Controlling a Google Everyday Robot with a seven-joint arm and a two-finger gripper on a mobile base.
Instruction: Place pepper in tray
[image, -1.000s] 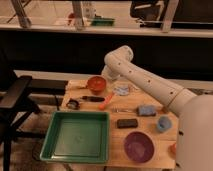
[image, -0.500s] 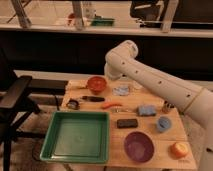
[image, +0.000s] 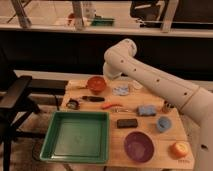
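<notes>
**Gripper hold unreadable; slim orange-red pepper lies outside the large square green plastic tray**

Whether the gripper is clenched or released cannot be told. It hangs at the end of the white arm over the back of the light wooden table, just right of the round red-orange bowl. The pepper lies on the tabletop near the middle, apart from the gripper and just beyond the tray's far right corner. A round purple bowl sits right of the tray. A black rectangular block lies between pepper and purple bowl.
</notes>
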